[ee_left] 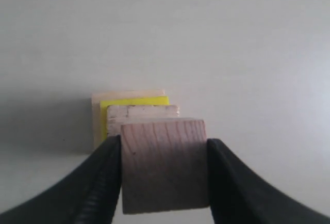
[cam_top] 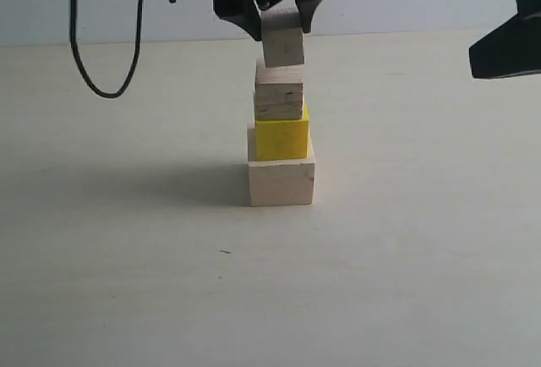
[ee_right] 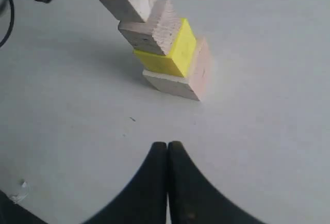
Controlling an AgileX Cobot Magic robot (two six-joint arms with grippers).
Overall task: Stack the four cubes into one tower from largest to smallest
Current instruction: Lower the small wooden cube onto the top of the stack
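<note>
Smallest cube (cam_top: pixel 283 44): pale wood, clamped in my left jaws directly over the grainy cube (cam_top: pixel 279 101) and slightly tilted. I cannot tell if the two touch.
Tower: three high at mid-counter, with the largest cube (cam_top: pixel 281 183) on the counter (cam_top: pixel 127 282), the yellow cube (cam_top: pixel 282 137) on it and the grainy cube on top.
Left jaws: gripping the smallest cube by its sides.
Right jaws: pressed shut, empty, well off to the right.
Risk: if I let go while it is tilted or off-centre, the small cube could tip off. A sideways nudge as I open could shove the grainy cube and topple the column.
</note>
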